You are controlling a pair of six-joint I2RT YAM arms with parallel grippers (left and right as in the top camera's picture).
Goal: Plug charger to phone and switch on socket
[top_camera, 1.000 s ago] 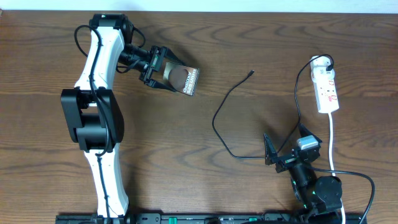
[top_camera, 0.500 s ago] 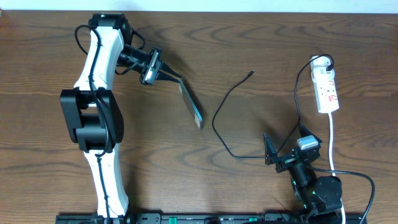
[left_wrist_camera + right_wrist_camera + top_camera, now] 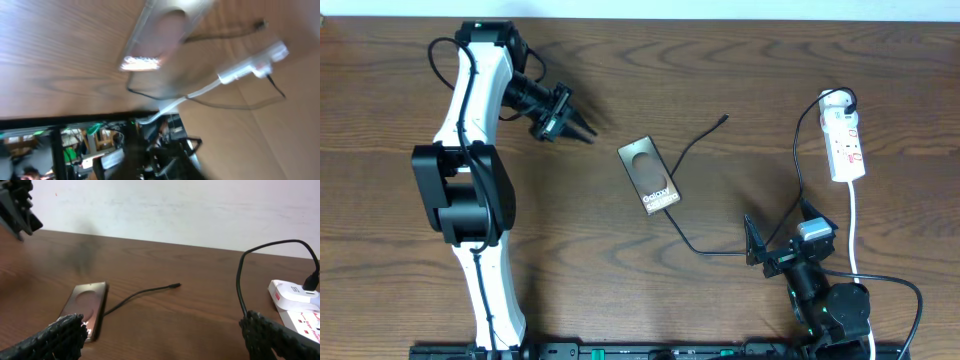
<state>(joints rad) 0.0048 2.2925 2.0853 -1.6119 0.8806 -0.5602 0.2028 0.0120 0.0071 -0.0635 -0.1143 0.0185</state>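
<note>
The phone (image 3: 649, 176) lies flat on the wooden table at centre, its dark oval and "Galaxy" lettering facing up. It also shows in the right wrist view as the phone (image 3: 89, 305) and, blurred, in the left wrist view as the phone (image 3: 160, 35). The charger cable (image 3: 690, 150) runs from its tip (image 3: 723, 118) down to the phone's right edge, where it disappears against the phone. My left gripper (image 3: 588, 133) hovers left of the phone, empty, jaws slightly apart. The white socket (image 3: 845, 140) lies at far right. My right gripper (image 3: 782, 232) stands wide open and empty.
A black plug (image 3: 840, 100) sits in the socket's far end. The socket's white cord (image 3: 853, 230) trails toward the front edge past the right arm's base (image 3: 830, 310). The white left arm (image 3: 470, 170) stretches along the table's left side.
The phone, held on edge in my left gripper half a second ago, has dropped free and now lies flat further right. The left gripper has pulled back left. The right arm has not moved.
</note>
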